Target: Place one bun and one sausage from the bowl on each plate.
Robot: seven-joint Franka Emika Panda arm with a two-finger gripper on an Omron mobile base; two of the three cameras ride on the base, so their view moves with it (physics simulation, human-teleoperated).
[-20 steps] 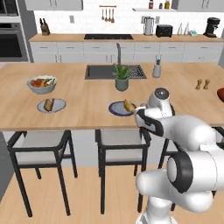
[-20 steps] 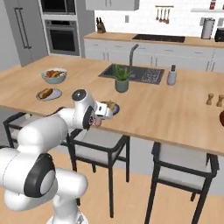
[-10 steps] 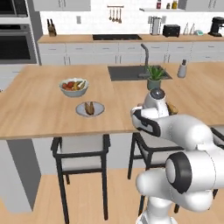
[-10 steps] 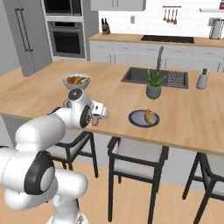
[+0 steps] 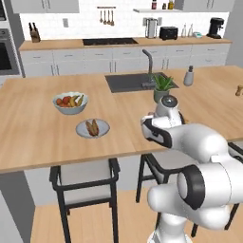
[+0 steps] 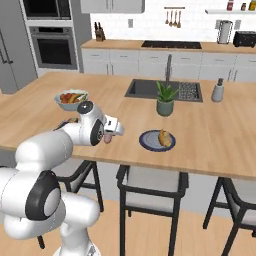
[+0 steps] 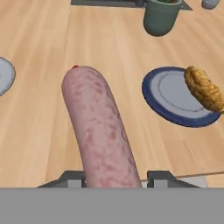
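A: What has changed?
B: The base has driven on; the whole scene has shifted. The pincer (image 7: 116, 177) grips a sausage (image 7: 99, 131) over the worktop's (image 7: 52, 52) near edge.
A: Hand view?
B: A bun (image 7: 204, 89) on a plate (image 7: 177, 97).

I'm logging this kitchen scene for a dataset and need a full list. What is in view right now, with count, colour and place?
sausage: one, pinkish-red; held in the gripper.
bun: two, golden-brown; one on the right plate, one on the left plate.
plates: two, blue-grey; right one in front of the plant, left one below the fruit bowl.
fruit bowl: one, pale, colourful fruit, on the island.
potted plant: one, green in a grey-green pot, beside the sink.
sink: one, dark, with faucet, set in the island.
stools: dark frames, grey seats, under the island edge.
gripper: one, shut on the sausage.
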